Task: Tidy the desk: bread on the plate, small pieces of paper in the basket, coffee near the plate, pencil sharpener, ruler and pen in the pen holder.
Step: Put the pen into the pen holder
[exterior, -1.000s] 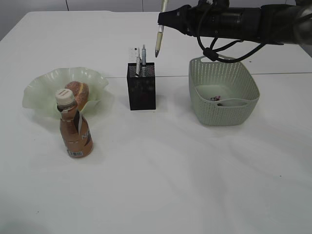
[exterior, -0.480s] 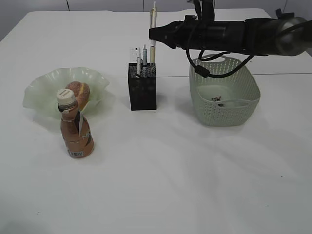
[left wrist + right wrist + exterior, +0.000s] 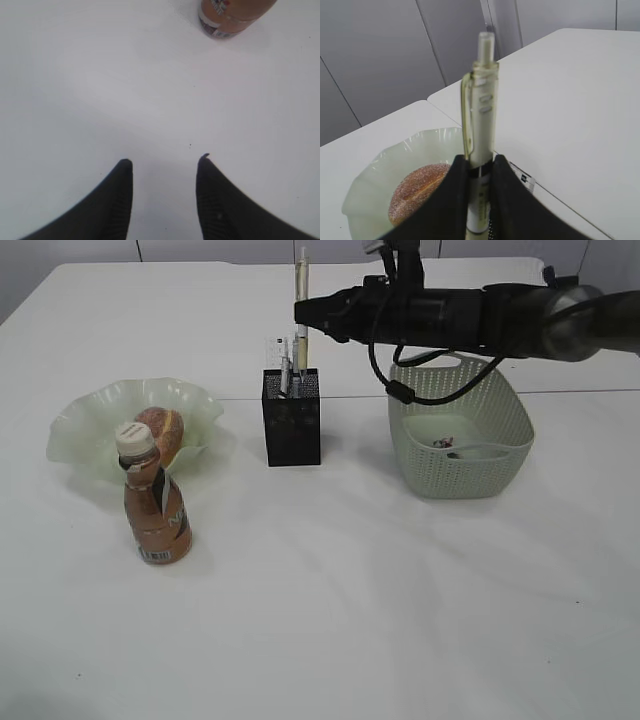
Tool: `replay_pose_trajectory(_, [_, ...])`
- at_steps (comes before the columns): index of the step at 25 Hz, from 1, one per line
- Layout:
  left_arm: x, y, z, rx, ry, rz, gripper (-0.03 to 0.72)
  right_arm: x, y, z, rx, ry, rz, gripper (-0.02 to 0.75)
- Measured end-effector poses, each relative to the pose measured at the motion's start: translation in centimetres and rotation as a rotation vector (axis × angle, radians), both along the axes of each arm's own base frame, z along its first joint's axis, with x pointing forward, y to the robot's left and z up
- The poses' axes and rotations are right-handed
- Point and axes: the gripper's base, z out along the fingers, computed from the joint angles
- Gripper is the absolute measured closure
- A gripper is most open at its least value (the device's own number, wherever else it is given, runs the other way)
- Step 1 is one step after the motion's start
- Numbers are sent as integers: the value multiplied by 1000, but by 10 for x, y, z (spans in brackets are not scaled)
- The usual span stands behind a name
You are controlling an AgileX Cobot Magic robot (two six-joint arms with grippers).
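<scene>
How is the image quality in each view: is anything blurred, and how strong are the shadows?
Exterior view: even, soft light, with faint shadows under the pen holder and basket, all fairly sharp. Left wrist view: the open left claw is sharp, while the coffee at the top edge is cut off and a little soft. Right wrist view: the pen is in focus, and the bread behind is softer.

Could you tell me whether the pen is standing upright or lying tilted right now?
Upright. The pen stands vertical, pinched in the right tool, its lower end at the mouth of the pen holder.
</scene>
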Motion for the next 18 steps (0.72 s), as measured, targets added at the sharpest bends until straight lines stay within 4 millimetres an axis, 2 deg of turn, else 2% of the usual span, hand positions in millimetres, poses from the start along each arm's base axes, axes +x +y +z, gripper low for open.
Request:
replay_pose_trajectory(7, [0,0,0,0,3,0,381,5,1,-16,-17,26,-22,665])
replay_pose_trajectory(12, [0,0,0,0,3,0,381,7,1,-36,-24,62,-24,636])
replay_pose_trajectory(15, [0,0,0,0,3,0,381,7,1,-40,-25,69,-24,579])
replay_pose_trajectory(18, [0,0,0,1,4,0,381,7,1,-40,-21,69,-23,450])
